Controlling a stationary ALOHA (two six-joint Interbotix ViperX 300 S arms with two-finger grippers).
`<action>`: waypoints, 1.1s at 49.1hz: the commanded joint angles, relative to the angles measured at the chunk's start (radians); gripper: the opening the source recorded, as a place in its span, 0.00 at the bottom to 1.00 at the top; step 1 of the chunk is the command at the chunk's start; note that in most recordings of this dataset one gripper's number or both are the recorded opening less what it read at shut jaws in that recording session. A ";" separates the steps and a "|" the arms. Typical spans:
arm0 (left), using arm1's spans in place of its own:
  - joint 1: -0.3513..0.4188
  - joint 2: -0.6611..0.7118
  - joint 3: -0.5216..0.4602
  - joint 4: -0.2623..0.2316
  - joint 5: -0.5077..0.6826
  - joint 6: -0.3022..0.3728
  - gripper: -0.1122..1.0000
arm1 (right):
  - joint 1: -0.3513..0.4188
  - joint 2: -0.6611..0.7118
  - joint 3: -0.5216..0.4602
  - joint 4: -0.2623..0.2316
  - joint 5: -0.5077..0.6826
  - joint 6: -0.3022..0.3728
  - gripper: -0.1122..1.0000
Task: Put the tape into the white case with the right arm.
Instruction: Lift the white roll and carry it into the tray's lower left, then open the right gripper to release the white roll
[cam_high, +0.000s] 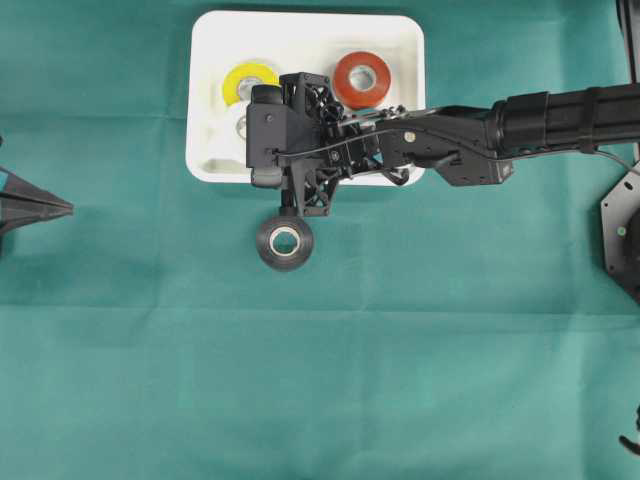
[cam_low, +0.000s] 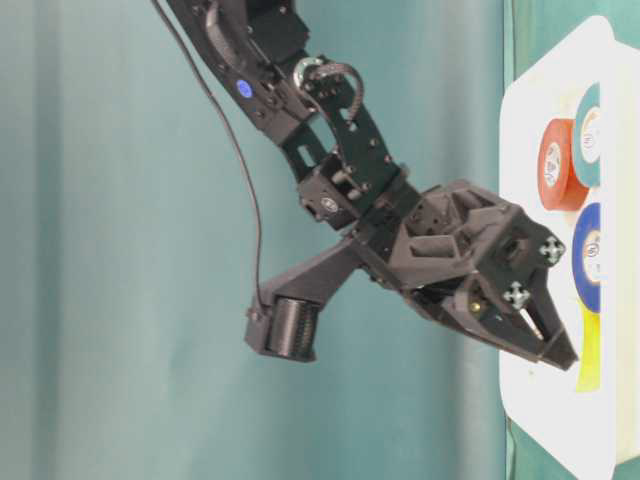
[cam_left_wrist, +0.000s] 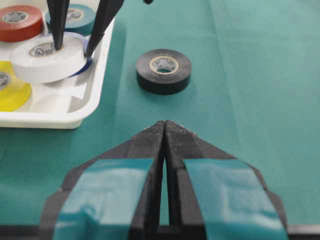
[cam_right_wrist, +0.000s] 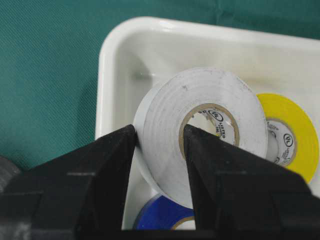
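Tape, a white roll (cam_right_wrist: 200, 132), sits pinched in the right gripper (cam_right_wrist: 160, 137): 1 finger runs through the core and the other presses the outer face, so the jaws close on the roll's wall, a grip that keeps it from sliding off. The roll hangs over the white case (cam_high: 215, 150), above a blue roll (cam_right_wrist: 160, 217) and beside a yellow roll (cam_right_wrist: 290, 135), so release looks near. A black roll (cam_high: 285, 242) lies on the cloth just outside the case. The left gripper (cam_left_wrist: 164, 132) rests closed and empty, well clear.

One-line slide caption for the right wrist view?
Right gripper pinching the white tape roll's wall over the white case, beside yellow and blue rolls.
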 joint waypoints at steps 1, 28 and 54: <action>0.002 0.008 -0.011 0.000 -0.005 0.002 0.10 | -0.005 -0.020 -0.026 -0.003 -0.017 0.000 0.12; 0.002 0.008 -0.011 0.000 -0.005 0.000 0.10 | -0.005 -0.031 -0.011 -0.002 -0.025 0.000 0.65; 0.002 0.008 -0.011 0.000 -0.005 0.002 0.10 | -0.005 -0.314 0.334 -0.002 -0.011 0.002 0.65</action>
